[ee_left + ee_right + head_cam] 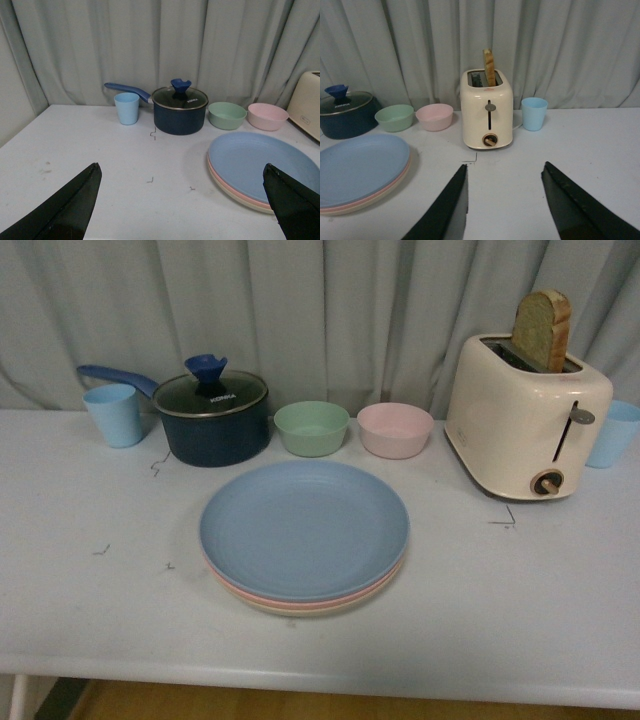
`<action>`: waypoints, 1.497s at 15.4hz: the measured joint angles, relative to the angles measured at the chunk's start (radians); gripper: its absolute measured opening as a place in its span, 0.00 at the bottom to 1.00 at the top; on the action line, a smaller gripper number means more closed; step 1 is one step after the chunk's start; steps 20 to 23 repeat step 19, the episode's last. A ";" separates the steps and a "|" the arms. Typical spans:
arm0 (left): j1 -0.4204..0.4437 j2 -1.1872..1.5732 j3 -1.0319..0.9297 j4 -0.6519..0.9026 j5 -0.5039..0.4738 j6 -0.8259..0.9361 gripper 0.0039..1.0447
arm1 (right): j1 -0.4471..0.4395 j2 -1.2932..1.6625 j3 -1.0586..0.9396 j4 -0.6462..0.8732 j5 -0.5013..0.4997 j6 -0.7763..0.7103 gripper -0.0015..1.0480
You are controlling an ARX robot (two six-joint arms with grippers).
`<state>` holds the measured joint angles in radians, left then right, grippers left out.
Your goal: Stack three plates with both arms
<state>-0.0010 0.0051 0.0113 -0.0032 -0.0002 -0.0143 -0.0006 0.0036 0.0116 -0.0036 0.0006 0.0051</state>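
Front view: blue plate (303,525) tops the pink plate (300,597) and cream plate (300,609) near the counter's (90,620) front edge. Left end effector (182,200) gapes wide, right end effector (505,200) half open, both empty.

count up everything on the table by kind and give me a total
Plates: 3, stacked, blue plate on top
Bowls: 2, green bowl, pink bowl
Cups: 2, left cup, right cup
Pot: 1
Toaster: 1
Total: 9

Only finger tips visible, wrist views only. Left gripper (182,202): two matte black, wedge-shaped fingers (65,207), tapering to points. Right gripper (507,205): same black tapered fingers (447,210), slightly textured edges.
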 joint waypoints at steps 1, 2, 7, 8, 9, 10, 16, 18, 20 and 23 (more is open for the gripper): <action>0.000 0.000 0.000 0.000 0.000 0.000 0.94 | 0.000 0.000 0.000 0.000 0.000 0.000 0.54; 0.000 0.000 0.000 0.000 0.000 0.000 0.94 | 0.000 0.000 0.000 0.000 0.000 0.000 0.63; 0.000 0.000 0.000 0.000 0.000 0.000 0.94 | 0.000 0.000 0.000 0.000 0.000 0.000 0.93; 0.000 0.000 0.000 0.000 0.000 0.000 0.94 | 0.000 0.000 0.000 0.000 0.000 0.000 0.93; 0.000 0.000 0.000 0.000 0.000 0.000 0.94 | 0.000 0.000 0.000 0.000 0.000 0.000 0.94; 0.000 0.000 0.000 0.000 0.000 0.000 0.94 | 0.000 0.000 0.000 0.000 0.000 0.000 0.94; 0.000 0.000 0.000 0.000 0.000 0.000 0.94 | 0.000 0.000 0.000 0.000 0.000 0.000 0.94; 0.000 0.000 0.000 0.000 0.000 0.000 0.94 | 0.000 0.000 0.000 0.000 0.000 0.000 0.94; 0.000 0.000 0.000 0.000 0.000 0.000 0.94 | 0.000 0.000 0.000 0.000 0.000 0.000 0.94; 0.000 0.000 0.000 0.000 0.000 0.000 0.94 | 0.000 0.000 0.000 0.000 0.000 0.000 0.94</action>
